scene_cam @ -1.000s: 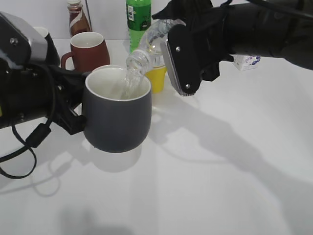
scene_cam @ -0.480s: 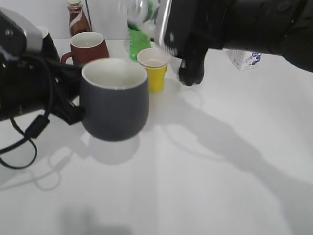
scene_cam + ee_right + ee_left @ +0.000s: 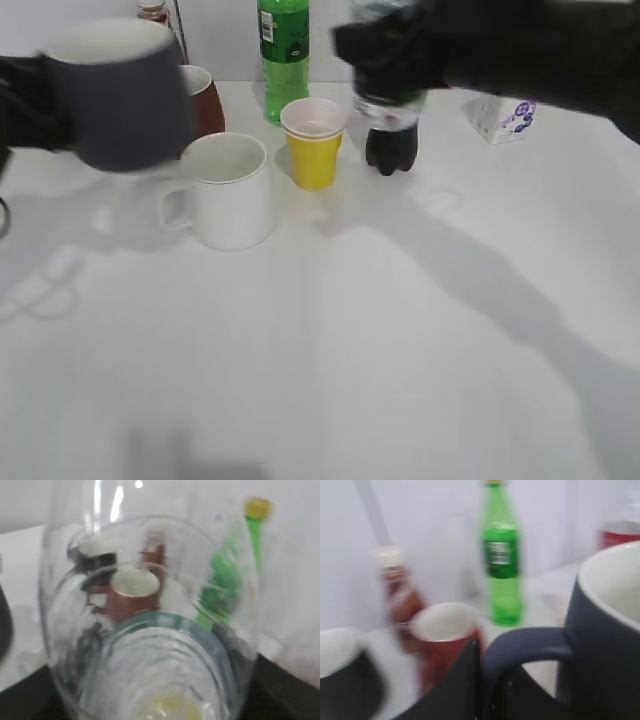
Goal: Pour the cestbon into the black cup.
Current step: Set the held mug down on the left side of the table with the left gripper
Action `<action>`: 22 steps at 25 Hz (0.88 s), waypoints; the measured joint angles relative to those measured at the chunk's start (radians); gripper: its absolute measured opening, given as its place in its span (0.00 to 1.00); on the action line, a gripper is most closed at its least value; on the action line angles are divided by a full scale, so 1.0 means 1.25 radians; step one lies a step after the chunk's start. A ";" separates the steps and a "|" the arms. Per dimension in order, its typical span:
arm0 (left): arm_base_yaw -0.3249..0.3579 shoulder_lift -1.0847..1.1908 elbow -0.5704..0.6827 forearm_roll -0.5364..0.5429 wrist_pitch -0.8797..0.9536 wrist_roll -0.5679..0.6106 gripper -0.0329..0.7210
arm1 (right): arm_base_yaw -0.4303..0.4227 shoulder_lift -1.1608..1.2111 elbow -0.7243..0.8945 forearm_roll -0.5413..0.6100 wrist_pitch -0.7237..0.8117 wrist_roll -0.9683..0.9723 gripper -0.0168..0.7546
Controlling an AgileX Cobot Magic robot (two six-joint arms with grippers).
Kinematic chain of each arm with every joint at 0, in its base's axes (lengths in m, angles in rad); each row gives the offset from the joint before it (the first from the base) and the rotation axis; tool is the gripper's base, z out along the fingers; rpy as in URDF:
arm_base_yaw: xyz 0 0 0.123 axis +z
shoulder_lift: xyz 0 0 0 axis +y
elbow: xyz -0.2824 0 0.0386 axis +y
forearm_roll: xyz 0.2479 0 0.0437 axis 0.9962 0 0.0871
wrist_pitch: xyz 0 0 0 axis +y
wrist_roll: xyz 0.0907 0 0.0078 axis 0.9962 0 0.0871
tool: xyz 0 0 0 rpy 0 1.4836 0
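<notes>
The black cup [image 3: 118, 95] is held in the air at the far left, blurred by motion. My left gripper [image 3: 487, 667] is shut on its loop handle [image 3: 530, 642], and the white inside of the cup [image 3: 615, 582] shows at the right of the left wrist view. The cestbon [image 3: 150, 635], a clear ribbed bottle, fills the right wrist view, held in my right gripper. In the exterior view my right gripper [image 3: 400, 50] is high at the back and hides only the middle of the bottle. The bottle and the cup are far apart.
A white mug [image 3: 232, 190], a yellow paper cup [image 3: 313, 145], a green soda bottle [image 3: 284, 50], a cola bottle [image 3: 390, 135], a brown mug [image 3: 203, 100] and a small carton [image 3: 505, 120] stand at the back. A glossy black mug [image 3: 342, 680] sits at the lower left of the left wrist view.
The cestbon was tilted over the black cup with water running in; it has swung up and away. The cup has moved up and left, uncovering the white mug.
</notes>
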 joint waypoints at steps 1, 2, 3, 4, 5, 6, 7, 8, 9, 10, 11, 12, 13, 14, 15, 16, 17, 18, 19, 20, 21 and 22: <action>0.034 0.010 0.000 -0.007 -0.018 0.003 0.09 | -0.023 0.000 0.015 0.001 -0.017 0.011 0.63; 0.061 0.025 0.000 -0.017 -0.044 0.008 0.09 | -0.045 0.000 0.035 0.002 -0.036 0.018 0.63; 0.090 0.042 0.000 -0.027 -0.073 0.016 0.09 | -0.063 0.000 0.056 0.003 -0.050 0.022 0.63; 0.115 0.064 -0.001 -0.033 -0.106 0.030 0.09 | -0.082 0.000 0.075 0.005 -0.057 0.025 0.63; 0.137 0.091 -0.001 -0.038 -0.134 0.048 0.09 | -0.100 0.000 0.089 0.007 -0.061 0.025 0.63; 0.151 0.115 -0.002 -0.040 -0.166 0.060 0.09 | -0.112 0.000 0.104 0.007 -0.065 0.026 0.63; 0.163 0.145 -0.003 -0.042 -0.199 0.072 0.09 | -0.125 0.000 0.118 0.007 -0.071 0.026 0.63; 0.172 0.177 -0.003 -0.043 -0.234 0.085 0.09 | -0.137 0.000 0.129 0.007 -0.082 0.026 0.63; 0.177 0.209 -0.003 -0.048 -0.262 0.097 0.09 | -0.147 0.000 0.141 0.007 -0.099 0.026 0.63; 0.179 0.236 -0.003 -0.058 -0.295 0.110 0.09 | -0.152 0.000 0.150 0.007 -0.115 0.026 0.63; 0.179 0.267 -0.003 -0.071 -0.325 0.126 0.09 | -0.156 0.000 0.155 0.007 -0.122 0.024 0.63; 0.179 0.298 -0.003 -0.080 -0.347 0.141 0.09 | -0.158 0.000 0.157 0.007 -0.130 0.020 0.63; 0.179 0.323 -0.003 -0.089 -0.371 0.154 0.09 | -0.157 0.000 0.159 0.006 -0.135 0.019 0.63; 0.179 0.352 -0.003 -0.096 -0.388 0.166 0.09 | -0.157 0.000 0.159 0.005 -0.139 0.018 0.63; 0.179 0.379 -0.003 -0.108 -0.404 0.180 0.09 | -0.157 0.000 0.159 0.005 -0.142 0.018 0.63; 0.179 0.405 -0.003 -0.121 -0.411 0.190 0.09 | -0.157 0.000 0.159 0.005 -0.143 0.017 0.63; 0.179 0.424 -0.004 -0.134 -0.413 0.195 0.09 | -0.157 0.000 0.159 0.004 -0.146 0.017 0.63; 0.179 0.444 -0.004 -0.142 -0.413 0.197 0.09 | -0.157 0.000 0.159 0.004 -0.145 0.017 0.63; 0.180 0.460 -0.004 -0.146 -0.412 0.201 0.09 | -0.157 0.000 0.159 0.004 -0.146 0.017 0.63; 0.180 0.470 -0.004 -0.147 -0.411 0.202 0.09 | -0.157 0.000 0.159 0.004 -0.148 0.017 0.63; 0.180 0.478 -0.004 -0.147 -0.411 0.204 0.09 | -0.157 0.000 0.159 0.004 -0.148 0.017 0.63; 0.180 0.482 -0.004 -0.147 -0.411 0.205 0.09 | -0.157 0.000 0.159 0.004 -0.148 0.017 0.63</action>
